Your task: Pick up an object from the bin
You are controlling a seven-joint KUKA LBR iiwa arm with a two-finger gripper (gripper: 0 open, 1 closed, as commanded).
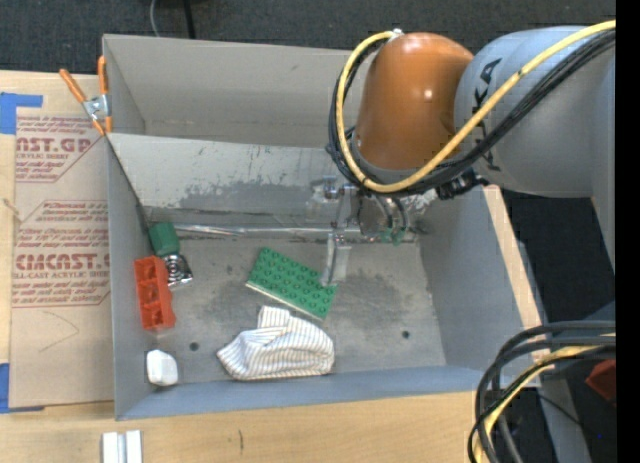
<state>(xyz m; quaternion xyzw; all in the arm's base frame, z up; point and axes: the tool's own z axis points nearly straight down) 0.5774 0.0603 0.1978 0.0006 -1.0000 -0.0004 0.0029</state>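
My gripper [334, 269] hangs below the arm's orange cover, near the middle of the bin. Its tip is at the upper right edge of a flat green studded building plate [291, 280], which lies tilted on the bin floor. Just in front of the plate lies a crumpled white cloth with thin stripes [279, 346]. Nothing shows in the gripper.
Along the left wall lie a red-orange block [153, 294], a green-capped item with a metal part [168, 250] and a small white piece [161, 367]. Bare floor lies right of the plate. The arm and its cables cover the bin's upper right.
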